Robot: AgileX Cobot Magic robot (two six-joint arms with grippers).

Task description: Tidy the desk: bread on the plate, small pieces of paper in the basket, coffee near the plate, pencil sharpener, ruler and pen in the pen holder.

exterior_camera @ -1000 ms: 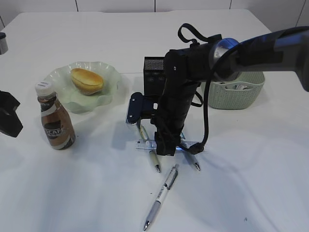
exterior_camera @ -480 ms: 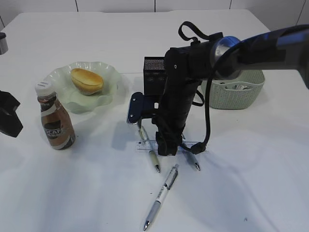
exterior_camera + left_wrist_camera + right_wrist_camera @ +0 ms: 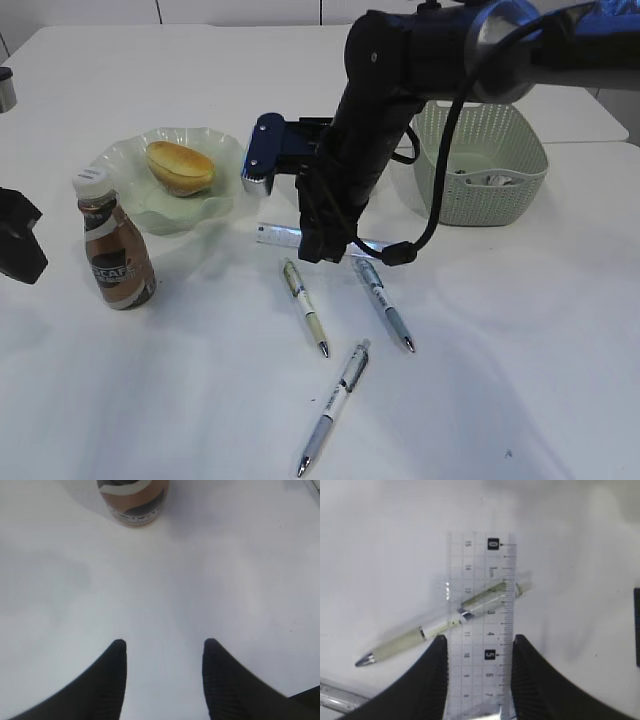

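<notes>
My right gripper is shut on a clear plastic ruler and holds it above the table; in the right wrist view the ruler sits between the fingers. Three pens lie below: a green one, also in the right wrist view, a grey one and a white one. The bread lies on the green plate. The coffee bottle stands by the plate. My left gripper is open and empty, high above the table, left of the bottle. The pen holder is hidden behind the right arm.
A green basket with small paper pieces stands at the back right. The left arm's black end shows at the left edge. A blue part on the right arm hangs close to the plate.
My right gripper has lifted the ruler off the pens and moved up and slightly back-left. The green and grey pens now lie uncovered. The left arm has not moved.
</notes>
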